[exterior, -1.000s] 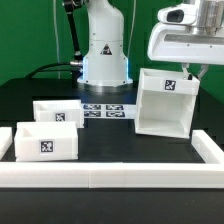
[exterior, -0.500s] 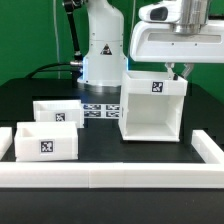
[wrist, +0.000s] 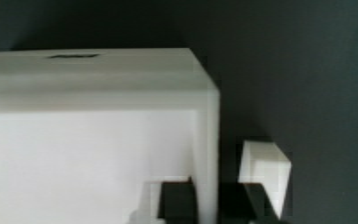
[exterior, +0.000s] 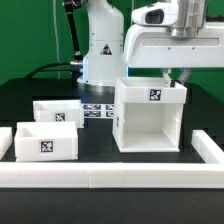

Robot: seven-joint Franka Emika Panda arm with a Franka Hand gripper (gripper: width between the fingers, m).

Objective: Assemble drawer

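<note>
The casing (exterior: 150,125) hides the end effector (exterior: 178,76) fingertips and part of the marker board (exterior: 97,110); the wrist view is blurred.

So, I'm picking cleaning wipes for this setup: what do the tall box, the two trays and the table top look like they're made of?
Tall box: probably hard plastic, white and matte, with even faces and crisp edges.
Rear tray and front tray: the same matte white plastic look, with thin stiff walls.
Table top: black and dull with no glare. It could be cloth or a matte sheet; I cannot tell which.
</note>
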